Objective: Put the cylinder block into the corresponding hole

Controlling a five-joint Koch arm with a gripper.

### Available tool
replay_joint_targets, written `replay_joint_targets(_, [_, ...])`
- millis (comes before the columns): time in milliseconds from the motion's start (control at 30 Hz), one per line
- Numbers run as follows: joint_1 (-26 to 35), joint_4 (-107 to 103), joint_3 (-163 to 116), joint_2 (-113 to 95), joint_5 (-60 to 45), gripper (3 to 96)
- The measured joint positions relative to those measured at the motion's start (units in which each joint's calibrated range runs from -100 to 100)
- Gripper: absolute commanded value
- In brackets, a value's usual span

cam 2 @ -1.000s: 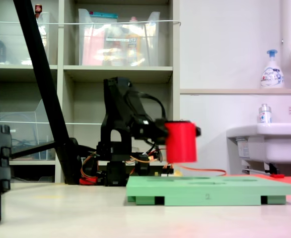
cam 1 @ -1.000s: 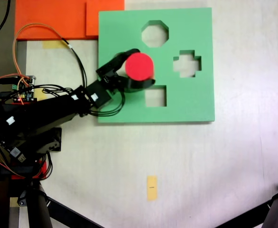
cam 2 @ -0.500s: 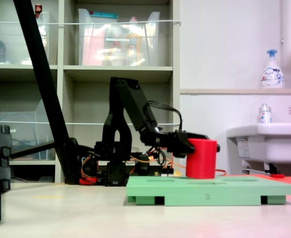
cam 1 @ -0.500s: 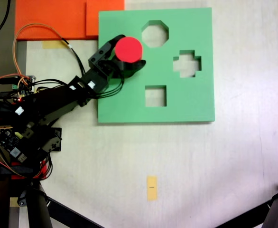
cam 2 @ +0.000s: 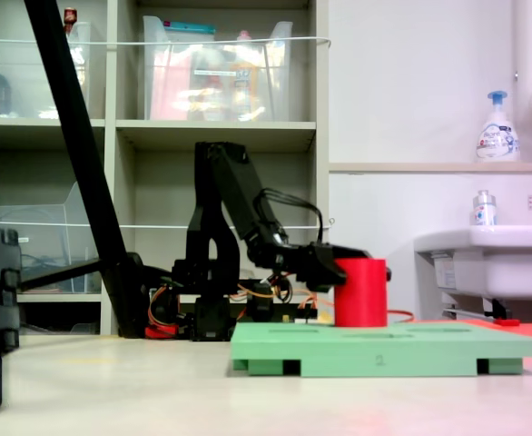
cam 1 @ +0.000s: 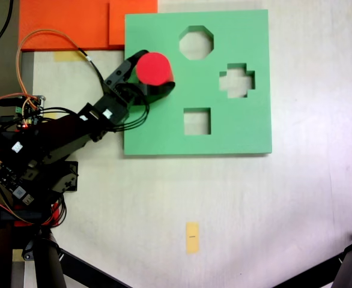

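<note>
The red cylinder block [cam 1: 154,67] stands upright at the upper left of the green foam board [cam 1: 236,129]. Its flat top faces the camera in the first exterior view. My gripper [cam 1: 154,75] is shut on it, with one black finger [cam 1: 127,62] at its left and the other [cam 1: 162,90] under its lower edge. In the second exterior view the cylinder block [cam 2: 360,292] rests with its base at the top face of the board [cam 2: 384,348], and my gripper [cam 2: 343,272] holds it from the left. The corresponding hole is hidden; no round cutout shows.
The board shows an octagonal cutout [cam 1: 196,42], a cross-shaped one [cam 1: 236,80] and a square one [cam 1: 196,121]. Orange foam sheets [cam 1: 68,24] lie beyond its upper left corner. The arm's base, wires and circuit board [cam 1: 29,114] fill the left. A yellow tape strip [cam 1: 192,237] lies on the table.
The arm swung the cylinder block from over the board's middle toward the octagon's left, then lowered it from the air down onto the board. The grip has stayed shut throughout.
</note>
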Motion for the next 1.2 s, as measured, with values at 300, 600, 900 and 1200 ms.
replay_joint_targets(300, [-0.1,0.59,-3.82,-2.05,0.0,38.5])
replay_joint_targets(600, [-0.1,0.69,-4.51,1.09,0.0,41.3])
replay_joint_targets(900, [-0.15,16.05,-2.06,26.95,-0.24,53.4])
replay_joint_targets(1200, [-0.2,8.52,-7.06,9.58,-0.05,68.1])
